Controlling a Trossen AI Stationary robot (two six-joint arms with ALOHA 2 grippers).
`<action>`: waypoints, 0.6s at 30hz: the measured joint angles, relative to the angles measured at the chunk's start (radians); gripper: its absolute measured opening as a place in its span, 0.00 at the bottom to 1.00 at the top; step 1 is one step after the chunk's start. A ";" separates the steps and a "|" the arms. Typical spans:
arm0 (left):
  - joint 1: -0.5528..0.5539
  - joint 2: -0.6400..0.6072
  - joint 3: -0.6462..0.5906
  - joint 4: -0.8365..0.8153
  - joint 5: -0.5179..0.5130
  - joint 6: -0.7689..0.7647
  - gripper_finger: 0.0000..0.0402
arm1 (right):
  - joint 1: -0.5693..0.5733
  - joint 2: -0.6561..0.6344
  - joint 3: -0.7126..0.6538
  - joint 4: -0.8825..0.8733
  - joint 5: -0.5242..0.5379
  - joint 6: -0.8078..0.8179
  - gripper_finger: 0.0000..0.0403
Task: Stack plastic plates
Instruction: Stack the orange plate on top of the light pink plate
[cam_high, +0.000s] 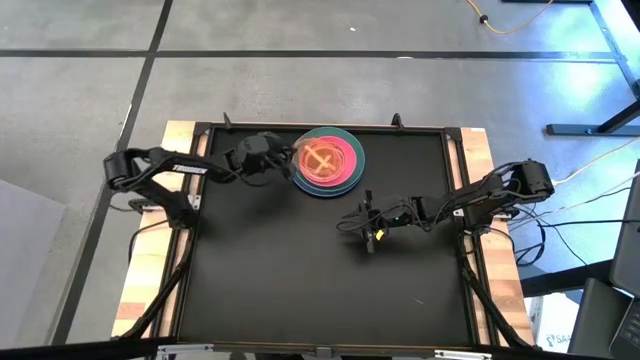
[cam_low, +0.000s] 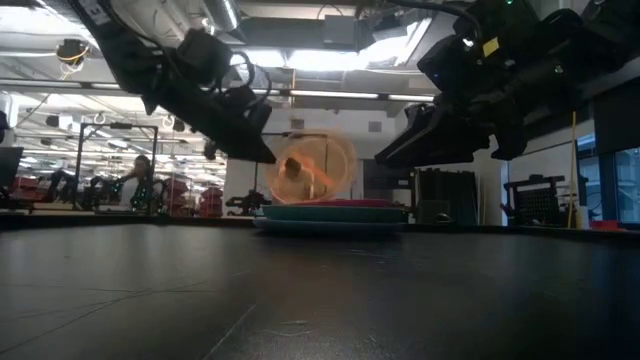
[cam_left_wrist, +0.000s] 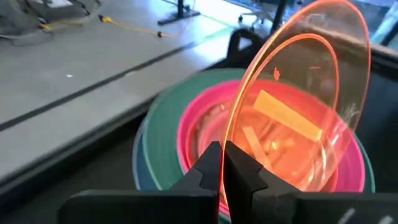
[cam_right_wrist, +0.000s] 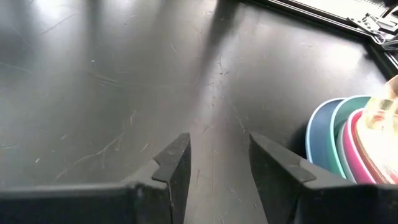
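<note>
The plastic plates (cam_high: 325, 160) sit stacked upper-centre; left gripper (cam_left_wrist: 222, 163) jaws pinch the tilted orange plate (cam_left_wrist: 298, 106) for lowering, while right gripper (cam_right_wrist: 219, 163) jaws gape empty.

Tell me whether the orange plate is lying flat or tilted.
Tilted: the translucent orange plastic plate stands on edge over the pink plate, pinched in the left claw.
</note>
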 joint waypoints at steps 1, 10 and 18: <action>0.000 0.016 0.000 0.010 0.012 0.000 0.01 | 0.000 0.000 0.000 0.000 0.000 0.000 0.38; 0.020 0.098 0.000 0.045 0.026 -0.055 0.17 | 0.000 0.000 0.000 0.000 0.000 0.000 0.38; 0.006 -0.053 0.000 -0.015 0.139 0.049 0.27 | 0.000 0.000 0.000 -0.001 0.000 0.000 0.38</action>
